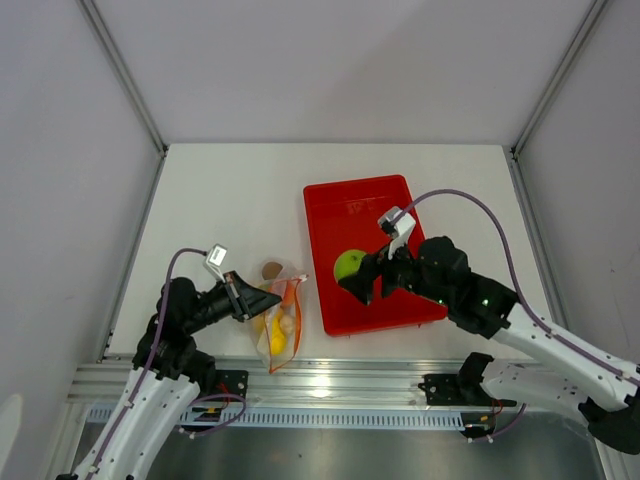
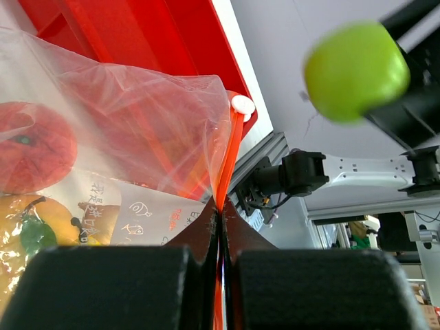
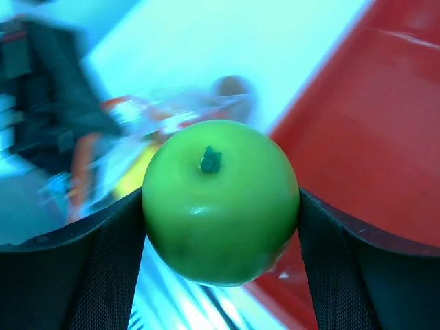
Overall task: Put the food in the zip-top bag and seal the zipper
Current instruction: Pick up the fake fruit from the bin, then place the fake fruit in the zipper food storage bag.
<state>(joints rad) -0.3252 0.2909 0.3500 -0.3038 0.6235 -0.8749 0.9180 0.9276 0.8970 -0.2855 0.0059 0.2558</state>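
The clear zip-top bag point(image 1: 279, 320) lies at the table's front left with yellow and beige toy fruits inside; a brown piece point(image 1: 271, 269) sits at its far end. My left gripper point(image 1: 262, 302) is shut on the bag's orange-red zipper strip point(image 2: 229, 165), holding the mouth up. Through the plastic the left wrist view shows a peach point(image 2: 31, 148) and a yellow piece point(image 2: 34, 227). My right gripper point(image 1: 357, 279) is shut on the green apple point(image 1: 349, 266), held above the red tray's left edge, right of the bag. The apple fills the right wrist view point(image 3: 220, 201) and shows in the left wrist view point(image 2: 356, 71).
The red rectangular tray point(image 1: 365, 210) lies right of the bag, with no loose fruit showing in it. The aluminium rail point(image 1: 320, 385) runs along the near table edge. White walls close the back and sides.
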